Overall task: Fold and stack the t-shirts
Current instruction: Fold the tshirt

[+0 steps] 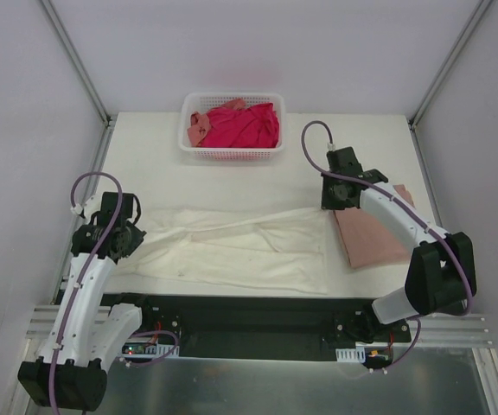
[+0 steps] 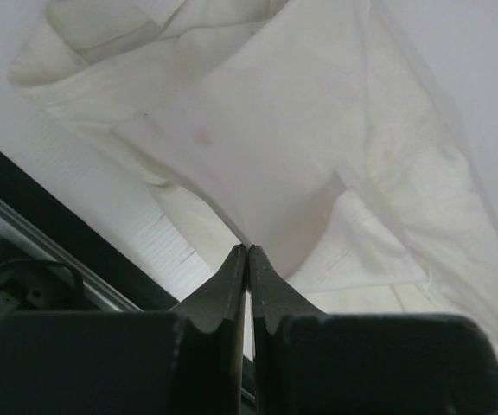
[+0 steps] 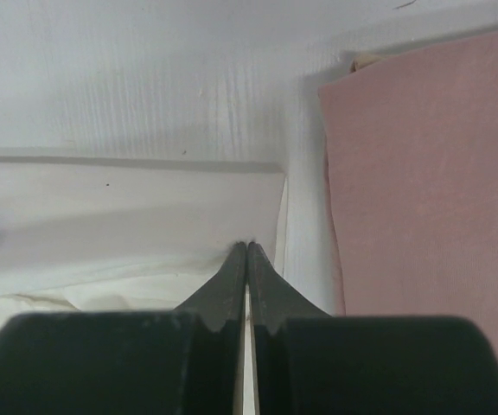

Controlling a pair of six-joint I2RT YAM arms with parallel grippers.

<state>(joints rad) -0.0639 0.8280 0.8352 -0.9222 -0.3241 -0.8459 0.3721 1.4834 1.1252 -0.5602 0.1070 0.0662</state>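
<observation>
Evidently the left gripper (image 1: 130, 233) and right gripper (image 1: 331, 205) are both clamped closed, apparently on opposite ends of the cream t-shirt (image 1: 232, 246) stretched flat between them. The arms should hold even tension and move both ends together for a clean fold.

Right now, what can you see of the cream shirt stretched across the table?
The cream t-shirt looks like soft, wrinkled cotton with faint stains. It lies partly folded lengthwise on the white table, pulled sideways between the left gripper and right gripper, each shut on one end. A folded pink t-shirt lies beside it.
</observation>
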